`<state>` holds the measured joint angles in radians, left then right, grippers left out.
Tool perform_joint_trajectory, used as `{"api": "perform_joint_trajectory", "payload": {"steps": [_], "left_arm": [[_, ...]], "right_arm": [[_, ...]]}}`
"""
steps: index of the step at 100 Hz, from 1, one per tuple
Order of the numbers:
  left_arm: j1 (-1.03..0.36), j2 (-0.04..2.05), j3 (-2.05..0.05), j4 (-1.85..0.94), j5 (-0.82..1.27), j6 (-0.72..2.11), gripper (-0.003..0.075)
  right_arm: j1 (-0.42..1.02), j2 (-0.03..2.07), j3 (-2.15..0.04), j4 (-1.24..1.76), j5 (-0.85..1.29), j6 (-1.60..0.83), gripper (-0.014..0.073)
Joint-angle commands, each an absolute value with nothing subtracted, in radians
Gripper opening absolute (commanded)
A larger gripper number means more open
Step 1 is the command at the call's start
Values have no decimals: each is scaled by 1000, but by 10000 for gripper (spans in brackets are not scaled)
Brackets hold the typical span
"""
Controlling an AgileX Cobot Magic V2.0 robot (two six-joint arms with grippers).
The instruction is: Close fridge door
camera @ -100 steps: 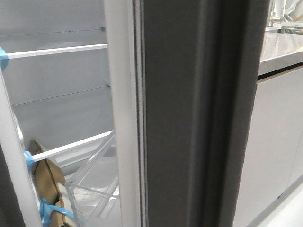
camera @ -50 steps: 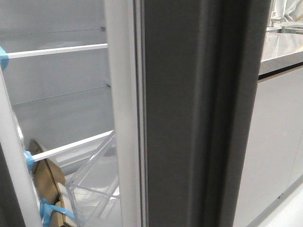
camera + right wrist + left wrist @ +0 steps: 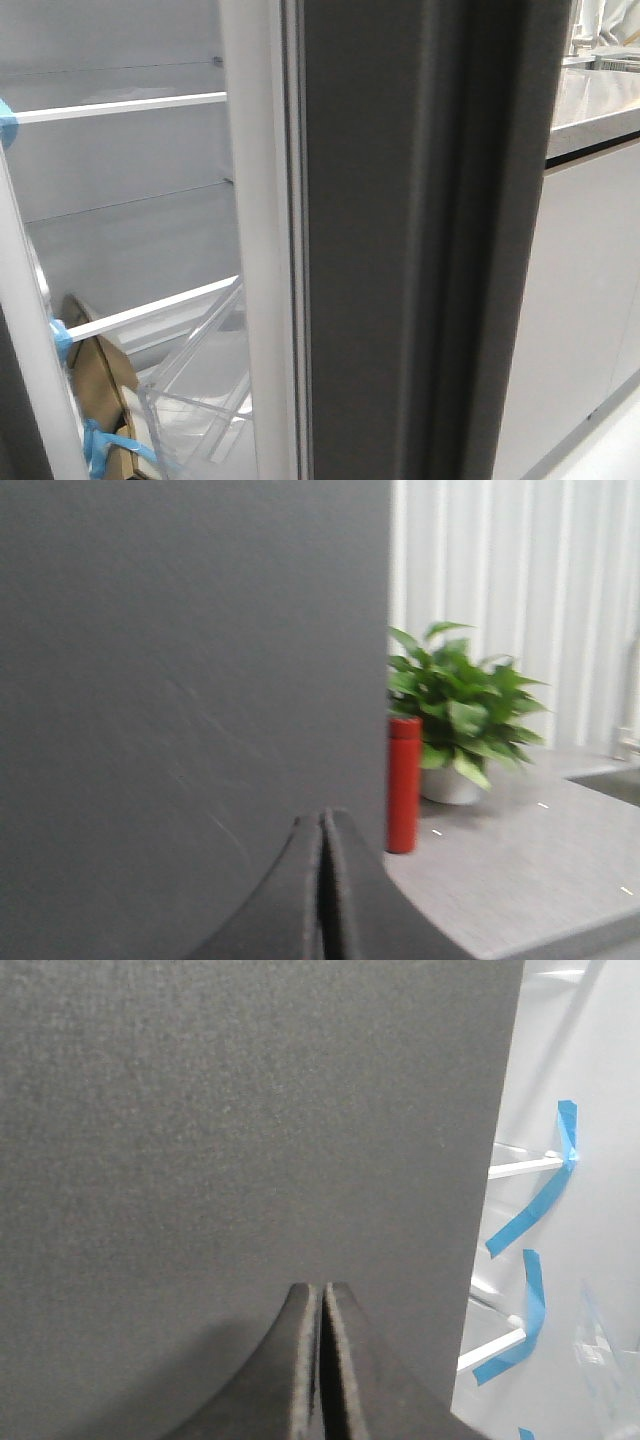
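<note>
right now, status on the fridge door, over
Left gripper shut, right gripper shut, each facing a dark-grey panel. Fridge door open, edge-on. Nothing seen blocking.

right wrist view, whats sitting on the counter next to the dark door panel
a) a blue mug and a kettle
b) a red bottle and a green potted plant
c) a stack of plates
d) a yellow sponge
b: beside the fridge door, a red bottle stands on the grey counter, with a leafy green plant in a white pot just behind it. The right gripper has its fingers pressed together.
</note>
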<state>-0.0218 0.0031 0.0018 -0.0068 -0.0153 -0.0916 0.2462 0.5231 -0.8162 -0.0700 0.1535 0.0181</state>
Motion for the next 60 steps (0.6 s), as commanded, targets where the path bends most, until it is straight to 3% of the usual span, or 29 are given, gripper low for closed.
{"api": "perform_joint_trajectory", "payload": {"steps": [1, 37, 60], "left_arm": [[-20, 22, 30, -8, -92, -95, -21], [-20, 22, 30, -8, -92, -95, -21], [-20, 22, 30, -8, -92, -95, -21]], "right_arm": [[306, 589, -928, -68, 99, 19, -76], [561, 761, -1215, 18, 282, 19, -76], [678, 840, -1287, 18, 335, 19, -76]]}}
